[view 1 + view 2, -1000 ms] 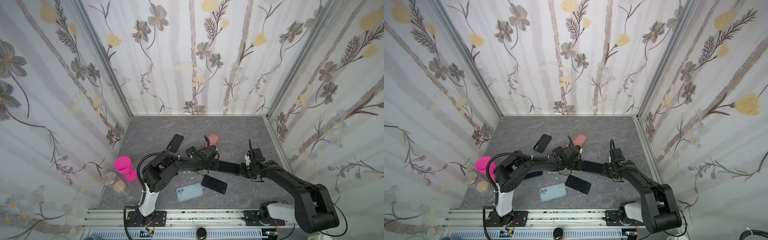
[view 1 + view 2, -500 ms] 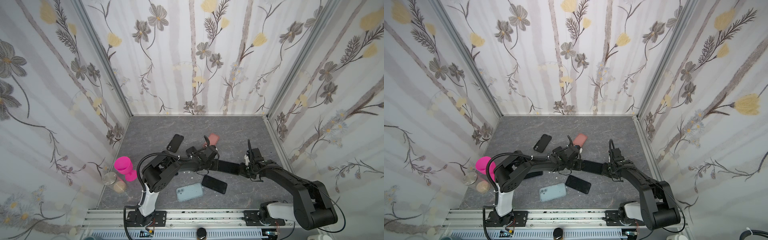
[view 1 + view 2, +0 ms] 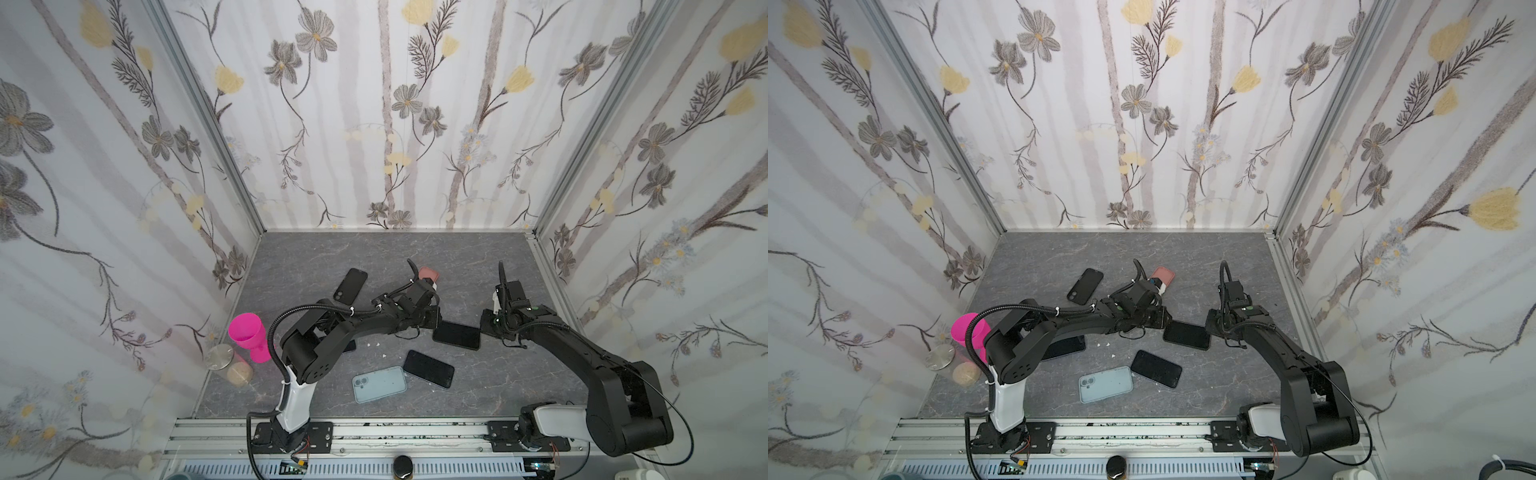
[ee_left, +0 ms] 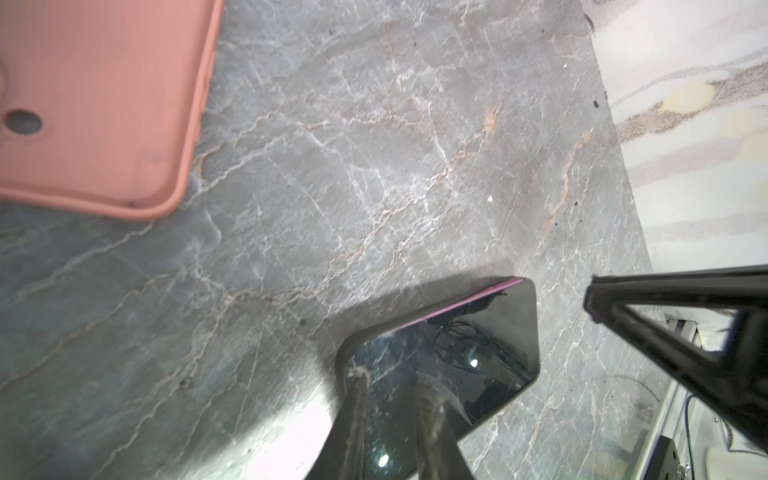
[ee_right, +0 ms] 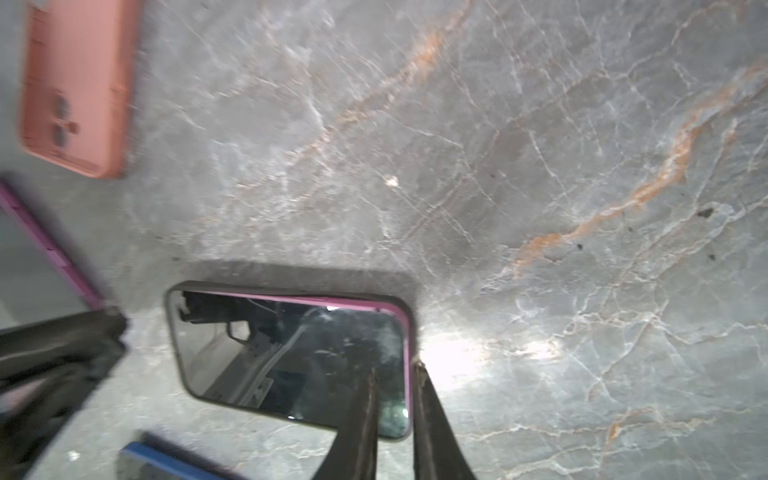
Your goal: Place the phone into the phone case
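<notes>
A black-screened phone [image 3: 456, 335] with a pink edge lies flat mid-table between my two grippers, also in the other top view [image 3: 1186, 335]. A dark phone case [image 5: 172, 332] rims it. The pink edge [image 4: 465, 303] shows above the case rim along one long side. My left gripper [image 4: 390, 382] points down on one short end, its fingers a narrow gap apart, one at the rim and one over the screen. My right gripper [image 5: 395, 370] stands at the opposite end, slightly open, straddling the pink end edge. Neither pinches anything that I can see.
A salmon case [image 3: 429, 273] lies behind the left gripper and a black one [image 3: 351, 286] further left. Another black phone [image 3: 429, 368] and a light-blue case [image 3: 379, 384] lie near the front. A magenta cup [image 3: 248, 336] and a lidded jar [image 3: 219, 357] stand at the left wall.
The right gripper's fingers have parted a little from fully shut. The phone has stayed where it was, and the left arm has lifted and moved back a little.
</notes>
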`<control>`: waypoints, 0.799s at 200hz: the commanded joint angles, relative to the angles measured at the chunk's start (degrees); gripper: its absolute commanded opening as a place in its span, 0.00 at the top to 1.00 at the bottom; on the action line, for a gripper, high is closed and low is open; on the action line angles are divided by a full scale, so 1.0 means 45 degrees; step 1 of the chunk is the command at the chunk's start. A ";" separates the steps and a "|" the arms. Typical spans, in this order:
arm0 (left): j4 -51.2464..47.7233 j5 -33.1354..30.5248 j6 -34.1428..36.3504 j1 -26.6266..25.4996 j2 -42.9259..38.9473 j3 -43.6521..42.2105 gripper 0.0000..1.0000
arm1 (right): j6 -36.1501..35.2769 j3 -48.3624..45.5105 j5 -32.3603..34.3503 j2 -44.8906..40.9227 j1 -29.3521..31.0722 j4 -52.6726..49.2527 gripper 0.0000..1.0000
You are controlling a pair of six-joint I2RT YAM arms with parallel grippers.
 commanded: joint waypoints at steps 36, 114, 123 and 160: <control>-0.0421 -0.0010 0.0261 0.0075 0.0375 0.0198 0.79 | -0.0733 0.0057 -0.0725 0.0774 -0.0540 0.0086 0.85; -0.0404 0.0218 0.0210 0.0085 0.0573 -0.0016 0.79 | -0.0772 0.0086 -0.1639 0.1506 -0.0566 0.0658 0.89; -0.0414 0.0242 0.0184 0.0075 0.0585 -0.0034 0.79 | -0.0815 0.0086 -0.1642 0.1603 -0.0565 0.0659 0.90; -0.0385 0.0266 0.0177 0.0080 0.0596 -0.0114 0.79 | -0.0918 0.0086 -0.1613 0.1979 -0.0560 0.0639 0.92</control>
